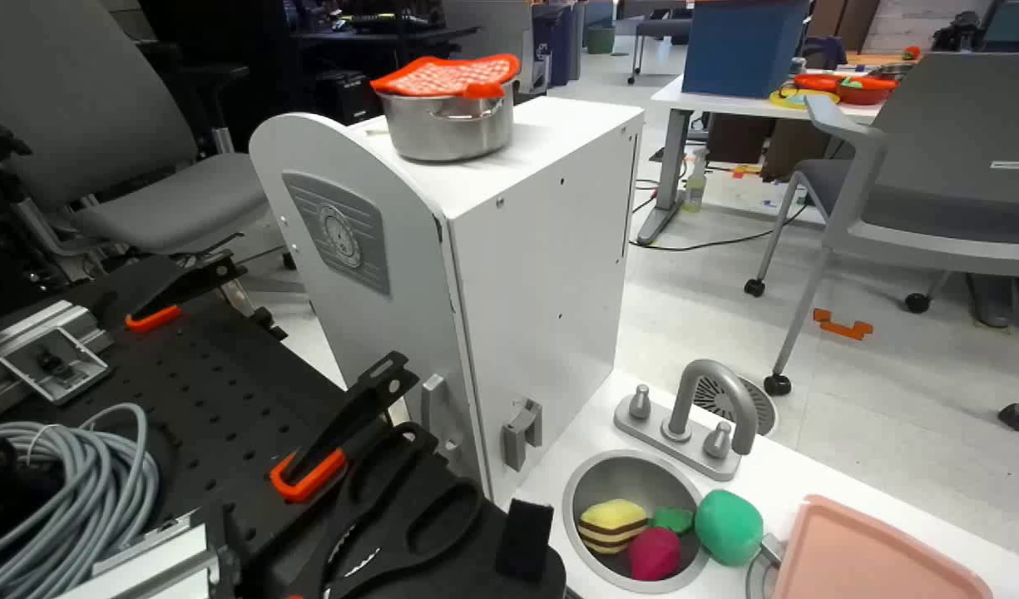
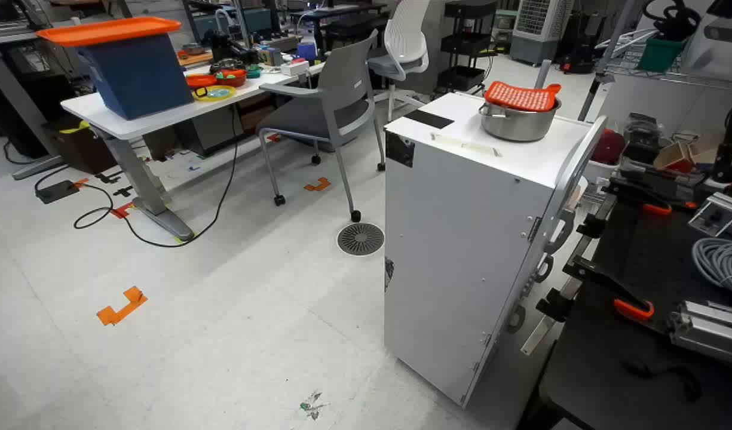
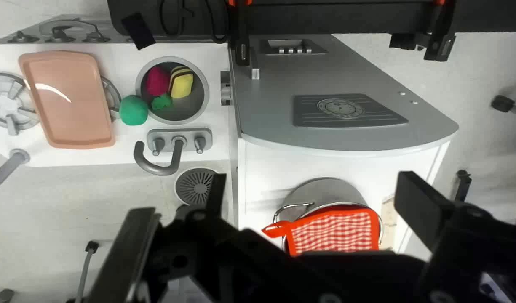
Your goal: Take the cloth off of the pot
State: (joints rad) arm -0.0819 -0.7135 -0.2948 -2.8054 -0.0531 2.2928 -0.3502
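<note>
I find my hand spread wide, holding nothing. The cloth lies across the pot, its looped corner past the rim; the pot stands on top of the tall white cabinet.

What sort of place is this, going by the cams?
Probably a lab or workshop, not a home kitchen. A black perforated worktop carries coiled grey cable, a grey chair on casters stands on the floor, and the sink looks like part of a play kitchen.
</note>
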